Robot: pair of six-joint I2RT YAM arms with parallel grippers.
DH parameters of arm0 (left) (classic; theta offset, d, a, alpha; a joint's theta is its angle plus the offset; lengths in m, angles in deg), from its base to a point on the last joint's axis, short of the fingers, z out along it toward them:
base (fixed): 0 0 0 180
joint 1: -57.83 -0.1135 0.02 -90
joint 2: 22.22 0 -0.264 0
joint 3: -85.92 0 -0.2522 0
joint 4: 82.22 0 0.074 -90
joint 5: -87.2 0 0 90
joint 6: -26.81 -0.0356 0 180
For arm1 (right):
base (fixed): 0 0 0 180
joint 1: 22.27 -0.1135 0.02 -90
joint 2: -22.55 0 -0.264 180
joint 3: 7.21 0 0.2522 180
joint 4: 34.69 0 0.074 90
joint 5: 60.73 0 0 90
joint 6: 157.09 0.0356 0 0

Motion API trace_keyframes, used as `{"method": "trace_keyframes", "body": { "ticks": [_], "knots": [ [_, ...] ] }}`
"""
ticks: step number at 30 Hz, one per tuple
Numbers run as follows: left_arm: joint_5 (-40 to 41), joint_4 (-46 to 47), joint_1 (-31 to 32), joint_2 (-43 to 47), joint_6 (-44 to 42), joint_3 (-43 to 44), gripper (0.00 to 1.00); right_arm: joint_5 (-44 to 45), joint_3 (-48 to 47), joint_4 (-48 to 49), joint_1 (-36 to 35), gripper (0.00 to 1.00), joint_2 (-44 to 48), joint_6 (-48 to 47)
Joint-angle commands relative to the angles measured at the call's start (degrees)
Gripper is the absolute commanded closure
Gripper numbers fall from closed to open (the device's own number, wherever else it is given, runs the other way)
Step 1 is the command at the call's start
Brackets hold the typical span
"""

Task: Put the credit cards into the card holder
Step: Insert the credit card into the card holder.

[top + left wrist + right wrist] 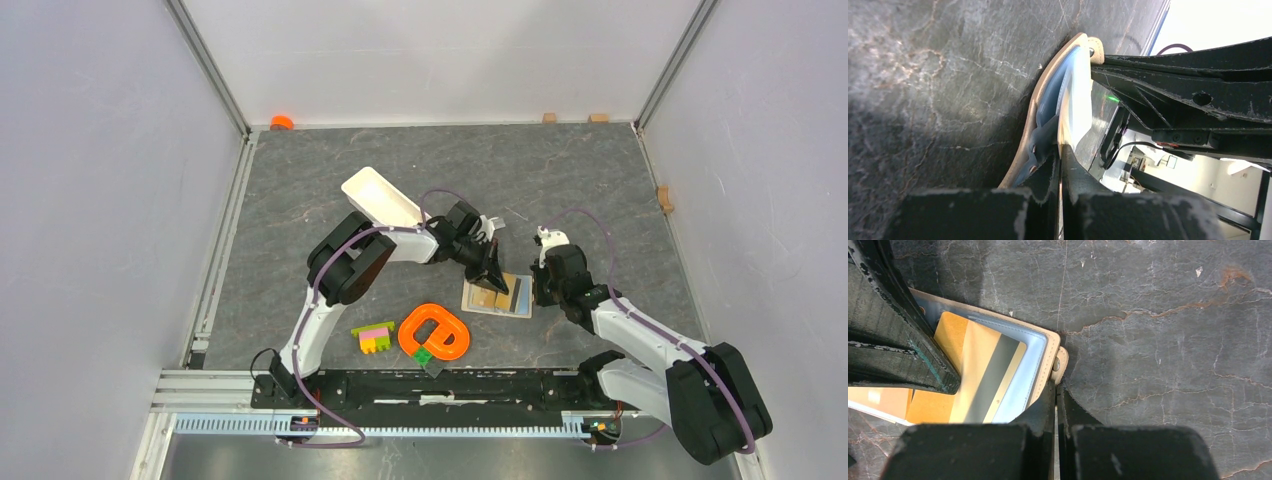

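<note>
The jaws of the right gripper (1056, 390) are pressed together on the edge of the card holder (1047, 347) beside its clasp tab (1061, 364), at lower centre of frame. Those of the left gripper (1059, 152) appear pinched on the orange-gold card (1079, 95). It is best slid flat into the pocket while the holder is pinned to the table (1158, 315). Counted: one holder, one orange-gold card (973, 365) inside it.

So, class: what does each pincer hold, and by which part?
The right pincer grips the card holder at its edge beside the clasp tab; the left pincer pinches the orange-gold card by its edge.
</note>
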Motion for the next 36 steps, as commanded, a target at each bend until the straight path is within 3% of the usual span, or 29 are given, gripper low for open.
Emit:
{"method": "trace_keyframes", "body": {
  "ticks": [1, 10, 16, 24, 36],
  "knots": [
    [4.81, 0.70, 0.83, 0.77, 0.90, -1.74, 0.96, -2.16, 0.24, -1.70, -1.06, 1.00, -1.21, 0.52],
    [11.44, -9.68, 0.83, 7.18, -6.53, -1.50, 0.57, -1.68, -0.25, -2.46, -1.16, 1.00, -0.67, 0.34],
    [16.46, -17.07, 0.92, 11.38, -11.22, -0.80, 0.46, -1.53, -0.01, -2.41, -1.13, 1.00, -0.58, 0.40],
    [17.80, -19.68, 2.13, 14.50, -13.17, -1.31, 0.43, -1.84, 0.14, -2.14, -1.16, 1.00, -0.76, 0.36],
    [18.04, -19.20, 6.33, 8.78, -11.20, 0.81, 0.47, -2.02, 0.28, -2.01, -1.19, 1.00, -0.71, 0.50]
  ]
}}
